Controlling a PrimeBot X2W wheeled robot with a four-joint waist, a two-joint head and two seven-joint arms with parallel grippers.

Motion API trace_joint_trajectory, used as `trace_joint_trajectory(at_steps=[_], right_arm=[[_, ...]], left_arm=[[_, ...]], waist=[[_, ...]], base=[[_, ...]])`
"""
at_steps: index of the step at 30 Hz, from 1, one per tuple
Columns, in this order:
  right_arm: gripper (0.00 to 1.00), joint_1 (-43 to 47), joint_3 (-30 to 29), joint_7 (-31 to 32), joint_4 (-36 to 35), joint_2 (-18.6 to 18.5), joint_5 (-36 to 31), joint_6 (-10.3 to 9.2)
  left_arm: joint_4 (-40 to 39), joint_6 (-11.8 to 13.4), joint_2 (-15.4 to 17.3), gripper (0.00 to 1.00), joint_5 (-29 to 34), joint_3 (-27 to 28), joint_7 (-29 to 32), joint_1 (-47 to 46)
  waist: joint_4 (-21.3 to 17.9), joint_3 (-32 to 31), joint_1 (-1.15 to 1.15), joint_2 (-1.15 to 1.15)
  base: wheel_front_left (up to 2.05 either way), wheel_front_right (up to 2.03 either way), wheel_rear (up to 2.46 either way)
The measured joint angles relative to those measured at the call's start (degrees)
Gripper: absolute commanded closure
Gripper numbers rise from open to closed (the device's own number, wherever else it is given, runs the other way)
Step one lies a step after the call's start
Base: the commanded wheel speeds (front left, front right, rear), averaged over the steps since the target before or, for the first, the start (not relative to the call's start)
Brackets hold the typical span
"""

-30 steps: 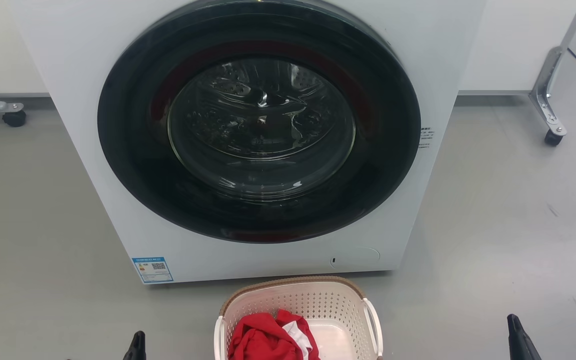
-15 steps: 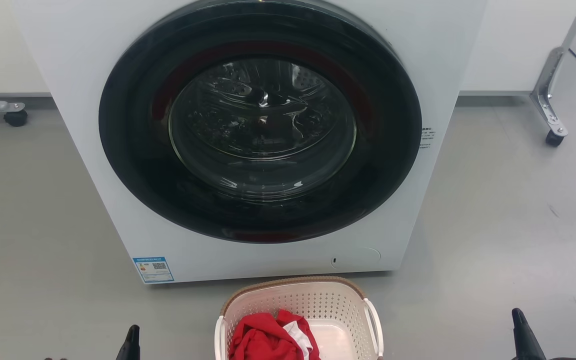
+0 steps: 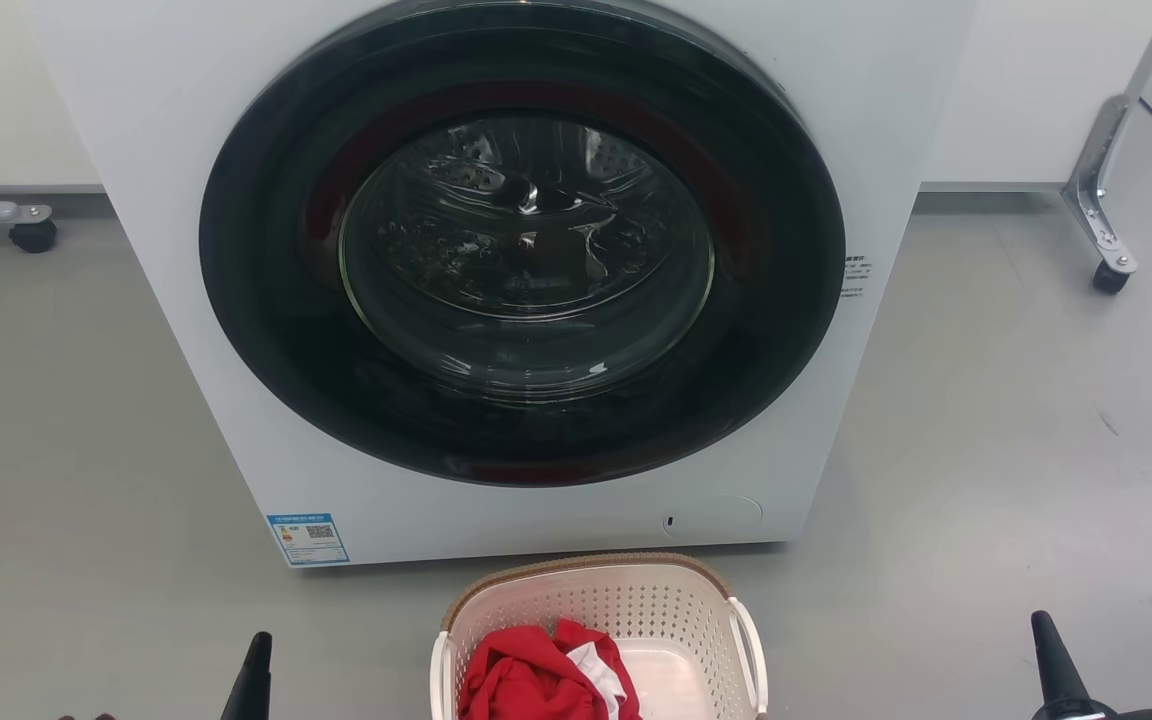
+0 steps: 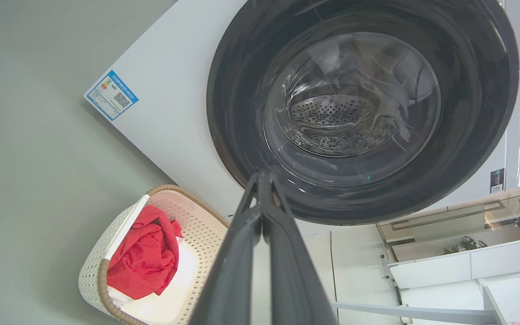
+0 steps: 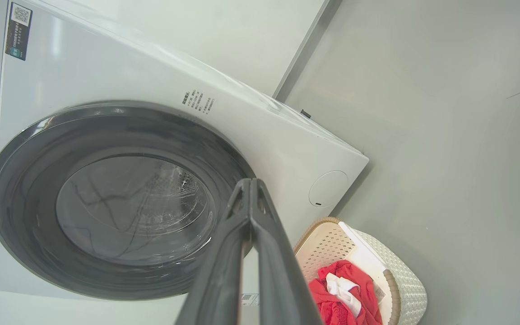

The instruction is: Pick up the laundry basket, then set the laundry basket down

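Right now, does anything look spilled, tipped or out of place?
Nothing stands out: the cream perforated plastic laundry basket sits upright on the grey floor before the white washing machine, crumpled red cloth inside it.

**Laundry corner in a lab-like room**

A white front-loading washing machine (image 3: 526,260) stands on a bare grey floor (image 3: 1016,450) before plain white walls (image 3: 1026,90). Metal frame legs on castors (image 3: 1096,200) flank it, and the laundry basket (image 3: 636,600) of red clothing (image 3: 526,675) sits before its door.
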Motion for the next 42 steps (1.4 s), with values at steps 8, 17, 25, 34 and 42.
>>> trace_joint_trajectory(at_steps=[8,17,25,34,42], right_arm=[[1.0,-0.49,-1.87,1.54,0.79,0.98,5.77,1.01],[1.0,-1.33,-3.98,3.5,1.38,1.97,12.46,2.42],[1.0,-2.31,-5.79,5.08,2.05,2.91,18.26,3.54],[1.0,-3.31,-7.47,6.49,2.66,3.77,23.37,4.6],[1.0,-3.39,-7.48,6.49,2.67,3.79,23.37,4.61]], left_arm=[[0.73,-1.23,-0.31,1.0,-6.13,1.41,1.03,-0.59],[1.4,-2.29,-0.64,1.0,-13.12,2.99,2.4,-1.49],[1.92,-3.78,-0.89,1.0,-19.39,4.22,3.57,-2.43],[2.41,-4.74,-1.43,1.0,-25.01,5.45,4.52,-3.53],[2.49,-4.74,-1.46,1.0,-25.18,5.46,4.52,-3.53]], waist=[[0.06,-0.01,0.0,0.0],[0.13,-0.03,0.0,0.0],[0.2,-0.04,0.0,0.0],[0.25,-0.05,0.0,0.0],[0.25,-0.05,0.0,0.0]], base=[[0.0,0.0,0.0],[0.0,0.0,0.0],[0.0,0.0,0.0],[0.0,0.0,0.0],[0.0,0.0,0.0]])
